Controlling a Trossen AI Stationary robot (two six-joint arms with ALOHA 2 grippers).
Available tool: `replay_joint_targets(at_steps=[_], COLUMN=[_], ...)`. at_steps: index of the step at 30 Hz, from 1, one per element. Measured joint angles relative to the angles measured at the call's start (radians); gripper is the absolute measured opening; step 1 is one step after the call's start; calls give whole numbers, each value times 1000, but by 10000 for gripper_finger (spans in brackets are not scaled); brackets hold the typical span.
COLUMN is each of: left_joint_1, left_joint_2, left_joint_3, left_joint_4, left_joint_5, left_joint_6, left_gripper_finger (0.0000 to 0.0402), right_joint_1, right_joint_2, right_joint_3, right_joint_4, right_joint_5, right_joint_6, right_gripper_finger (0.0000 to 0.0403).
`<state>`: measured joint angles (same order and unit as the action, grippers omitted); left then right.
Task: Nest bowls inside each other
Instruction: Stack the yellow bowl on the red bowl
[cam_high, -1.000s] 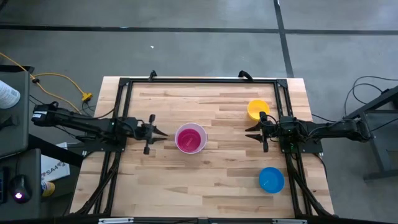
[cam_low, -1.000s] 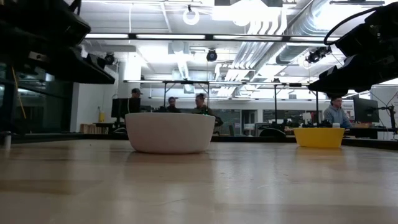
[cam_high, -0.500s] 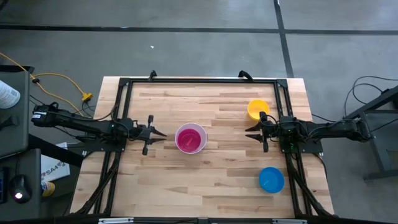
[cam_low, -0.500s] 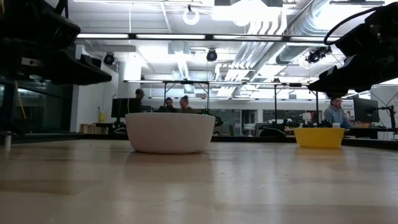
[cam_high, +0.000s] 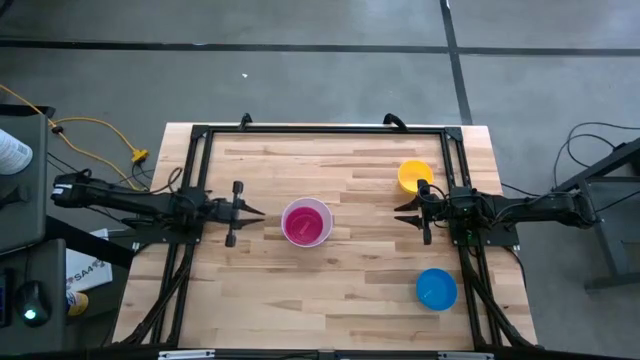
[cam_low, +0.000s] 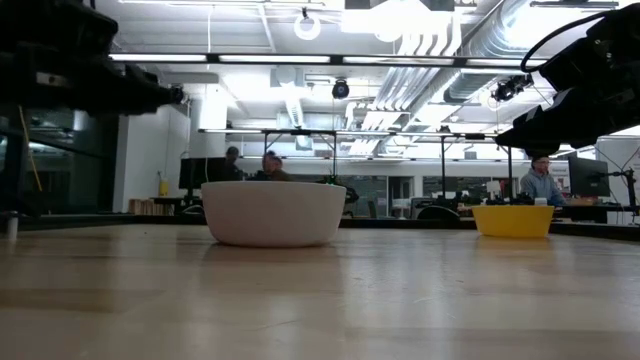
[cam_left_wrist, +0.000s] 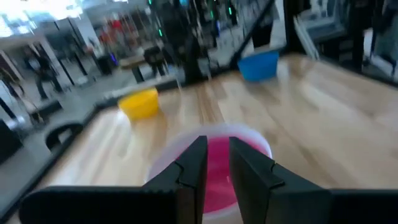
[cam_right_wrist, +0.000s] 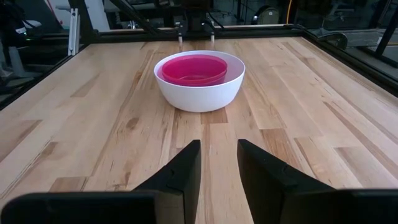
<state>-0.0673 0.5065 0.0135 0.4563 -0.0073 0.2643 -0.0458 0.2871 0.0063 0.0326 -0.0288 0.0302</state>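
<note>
Two pincers released | white bowl between them, untouched.

Your count, worktop: bowls in sight, four. White bowl, one, mid-worktop, nearer left edge than right. Red-pink bowl, one, nested inside white. Yellow bowl, one, toward far right corner. Blue bowl, one, toward near right corner. Arms you see, two. Grippers, two: left gripper, right gripper, each two-fingered. People beyond far edge in low view, at least three.
</note>
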Motion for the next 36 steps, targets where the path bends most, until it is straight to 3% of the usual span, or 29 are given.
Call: replay_joint_targets(at_steps=[16,36], left_joint_1=[2,2], left_joint_2=[-443,-398], left_joint_3=[-1,6], left_joint_4=[-449,-463], left_joint_5=[1,16], left_joint_6=[7,-11], left_gripper_finger=[65,65], right_joint_1=[0,0], right_joint_2=[0,0], right_joint_3=[0,0], right_joint_4=[0,0], right_joint_5=[0,0], right_joint_6=[0,0], right_gripper_finger=[98,98])
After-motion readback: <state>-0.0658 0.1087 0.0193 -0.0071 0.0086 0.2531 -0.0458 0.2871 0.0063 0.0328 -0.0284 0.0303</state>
